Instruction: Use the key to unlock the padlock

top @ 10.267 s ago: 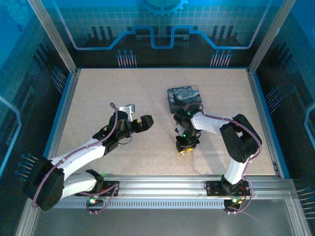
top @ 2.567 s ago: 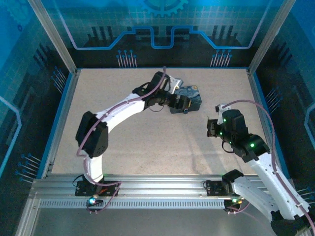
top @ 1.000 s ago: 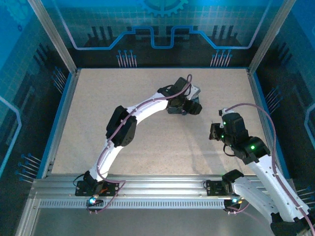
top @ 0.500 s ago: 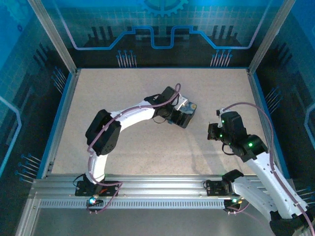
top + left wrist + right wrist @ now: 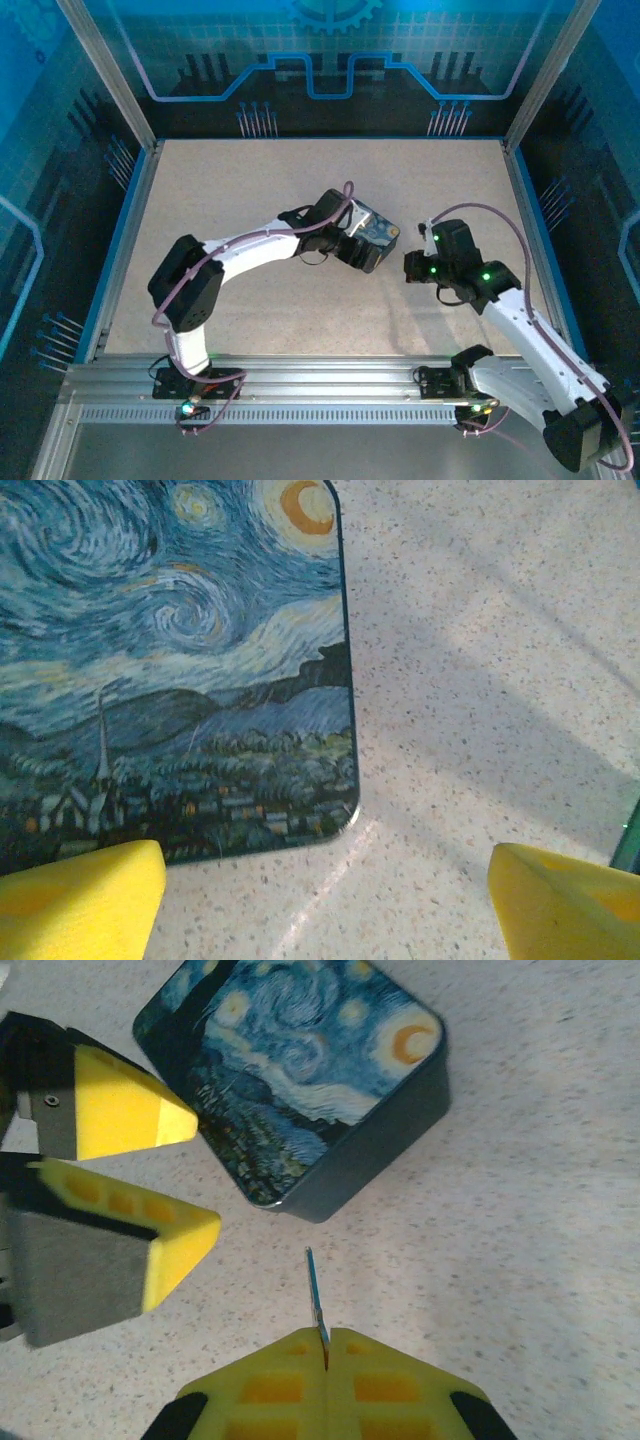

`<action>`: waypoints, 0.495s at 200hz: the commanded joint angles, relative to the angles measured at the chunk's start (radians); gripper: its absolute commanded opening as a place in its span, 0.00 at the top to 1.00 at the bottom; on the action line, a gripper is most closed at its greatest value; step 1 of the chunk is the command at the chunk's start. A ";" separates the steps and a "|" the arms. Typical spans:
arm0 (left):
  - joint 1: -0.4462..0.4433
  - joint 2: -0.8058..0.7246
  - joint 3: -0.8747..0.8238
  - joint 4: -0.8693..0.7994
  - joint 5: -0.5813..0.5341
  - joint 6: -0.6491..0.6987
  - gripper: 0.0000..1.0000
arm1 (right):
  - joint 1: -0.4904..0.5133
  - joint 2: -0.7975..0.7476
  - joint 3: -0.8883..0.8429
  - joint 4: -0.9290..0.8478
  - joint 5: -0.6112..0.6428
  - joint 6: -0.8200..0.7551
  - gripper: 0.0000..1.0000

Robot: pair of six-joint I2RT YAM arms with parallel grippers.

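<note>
Key [image 5: 315,1292] in grip of right end effector [image 5: 327,1340]

links white [image 5: 262,237] | joints black [image 5: 186,290] | cables purple [image 5: 470,207] | LEDs green [image 5: 484,268] | left hand [image 5: 320,910] yellow-fingered

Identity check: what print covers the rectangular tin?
Rectangular tin: swirly blue starry-night print, orange moon; left wrist view best.

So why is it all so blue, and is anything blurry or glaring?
Top view: blue-lit walls tint the edges, while the table looks evenly lit. Left wrist view: the tin is sharp, the yellow fingertips are soft, and a faint bright streak lies by the tin's corner. Right wrist view: the thin key is crisp.
</note>
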 commanded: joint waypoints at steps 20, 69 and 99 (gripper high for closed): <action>0.041 -0.189 -0.124 0.129 0.021 -0.067 0.12 | -0.038 0.113 -0.032 0.247 -0.219 -0.024 1.00; 0.139 -0.349 -0.449 0.438 0.023 -0.137 0.09 | -0.078 0.314 -0.014 0.436 -0.339 -0.040 1.00; 0.141 -0.358 -0.613 0.684 -0.007 -0.113 0.04 | -0.081 0.415 0.007 0.508 -0.351 -0.040 1.00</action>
